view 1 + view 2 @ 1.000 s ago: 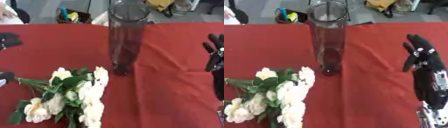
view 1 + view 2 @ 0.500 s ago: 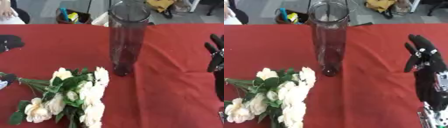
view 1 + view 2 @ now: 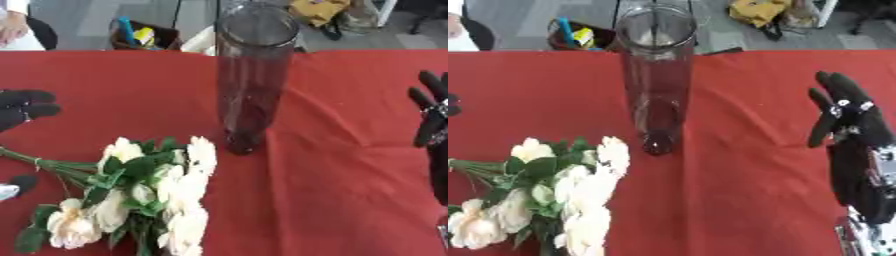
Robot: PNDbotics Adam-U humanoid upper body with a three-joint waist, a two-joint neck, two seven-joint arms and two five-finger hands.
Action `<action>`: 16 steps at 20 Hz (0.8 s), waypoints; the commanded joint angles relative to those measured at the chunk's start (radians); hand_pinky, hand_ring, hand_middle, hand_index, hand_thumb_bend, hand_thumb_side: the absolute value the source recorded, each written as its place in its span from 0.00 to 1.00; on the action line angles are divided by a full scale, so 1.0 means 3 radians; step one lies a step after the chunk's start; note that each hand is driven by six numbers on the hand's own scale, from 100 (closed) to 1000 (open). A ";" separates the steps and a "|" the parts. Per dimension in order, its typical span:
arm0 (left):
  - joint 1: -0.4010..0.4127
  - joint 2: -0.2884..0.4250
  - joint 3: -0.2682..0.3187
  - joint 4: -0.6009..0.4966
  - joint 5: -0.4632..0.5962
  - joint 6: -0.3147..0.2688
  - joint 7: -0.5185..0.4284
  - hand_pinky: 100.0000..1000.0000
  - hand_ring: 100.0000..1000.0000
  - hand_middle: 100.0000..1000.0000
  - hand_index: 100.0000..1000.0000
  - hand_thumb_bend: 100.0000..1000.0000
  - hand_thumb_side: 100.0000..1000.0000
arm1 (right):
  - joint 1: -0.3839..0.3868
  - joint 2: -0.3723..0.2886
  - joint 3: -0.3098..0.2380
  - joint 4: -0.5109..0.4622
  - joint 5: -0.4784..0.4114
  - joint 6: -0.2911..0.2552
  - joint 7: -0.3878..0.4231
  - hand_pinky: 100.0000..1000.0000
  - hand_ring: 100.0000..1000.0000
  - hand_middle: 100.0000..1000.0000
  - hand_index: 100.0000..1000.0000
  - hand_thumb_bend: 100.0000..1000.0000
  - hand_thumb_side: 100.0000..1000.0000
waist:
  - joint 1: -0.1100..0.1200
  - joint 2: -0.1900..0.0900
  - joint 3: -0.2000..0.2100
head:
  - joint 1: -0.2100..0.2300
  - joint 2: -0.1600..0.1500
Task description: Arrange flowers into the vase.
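A tall clear glass vase stands upright and empty near the middle of the red table. A bunch of cream-white flowers with green leaves lies flat at the lower left, its stems pointing left. My left hand hovers at the left edge, above the stems and apart from them, with its fingers held loosely; a dark tip of it shows lower down. My right hand stands open at the right, fingers up, well away from the vase.
Beyond the table's far edge lie a dark bin with coloured items and a yellow bag on the grey floor. A person's white sleeve shows at the far left corner.
My left hand has come in from the left edge toward the stems. The picture has shifted slightly. Vase, flowers and right hand stay as they were.
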 commanded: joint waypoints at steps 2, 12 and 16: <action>-0.0053 0.0149 -0.0048 0.0038 -0.0081 -0.0052 -0.0022 0.70 0.83 0.92 1.00 0.38 0.41 | -0.0028 -0.0032 0.0008 -0.0062 -0.0025 -0.0005 0.0025 0.97 1.00 0.22 0.92 0.00 1.00 | 0.0009 -0.0052 -0.0020 | 0.0016 -0.0059; -0.0387 0.0081 -0.0367 0.0685 -0.0048 -0.0345 -0.0310 0.68 0.82 0.93 1.00 0.39 0.47 | -0.0037 -0.0011 0.0047 -0.0062 -0.0006 0.0022 0.0078 0.97 1.00 0.22 0.92 0.00 1.00 | 0.0026 -0.0033 -0.0061 | 0.0045 -0.0098; -0.0423 0.0035 -0.0428 0.0796 -0.0160 -0.0422 -0.0214 0.67 0.81 0.92 1.00 0.40 0.46 | -0.0051 -0.0001 0.0053 -0.0062 0.0005 0.0030 0.0083 0.98 1.00 0.21 0.92 0.00 1.00 | 0.0028 -0.0012 -0.0066 | 0.0052 -0.0111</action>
